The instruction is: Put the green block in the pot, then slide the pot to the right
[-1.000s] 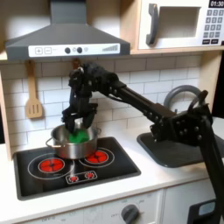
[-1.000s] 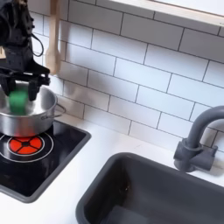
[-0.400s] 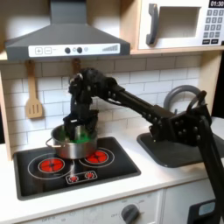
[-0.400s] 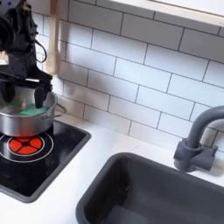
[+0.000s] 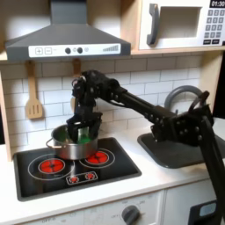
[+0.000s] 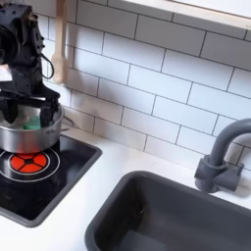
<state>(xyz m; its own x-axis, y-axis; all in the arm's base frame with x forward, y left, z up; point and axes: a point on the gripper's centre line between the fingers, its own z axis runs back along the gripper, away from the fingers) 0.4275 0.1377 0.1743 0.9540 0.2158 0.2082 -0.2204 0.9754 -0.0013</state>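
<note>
Silver and shiny, the pot (image 5: 70, 143) sits on the black toy stovetop (image 5: 75, 167), over the rear burner at about 12 o'clock from the hob's middle in the first exterior view; in the second exterior view the pot (image 6: 27, 130) stands at the 9 o'clock edge, just behind a red burner ring (image 6: 24, 163). Inside it the green block (image 5: 83, 136) shows as a bright patch toward the 3 o'clock side of the rim, and in the second exterior view the green block (image 6: 32, 125) lies between the black fingers. The tool (image 5: 83, 130) hangs straight down into the pot's mouth, its fingers (image 6: 45, 106) spread apart on either side of the block; whether they touch the block I cannot tell. The black arm (image 5: 132, 98) reaches in from its base at 3 o'clock, beside the grey sink basin (image 6: 176, 214) and curved tap (image 6: 221, 147). A wooden spatula (image 5: 33, 92) hangs on the white tiled wall at 9 o'clock, below the range hood (image 5: 66, 35). The white table (image 6: 69, 221) carries the hob and sink.
</note>
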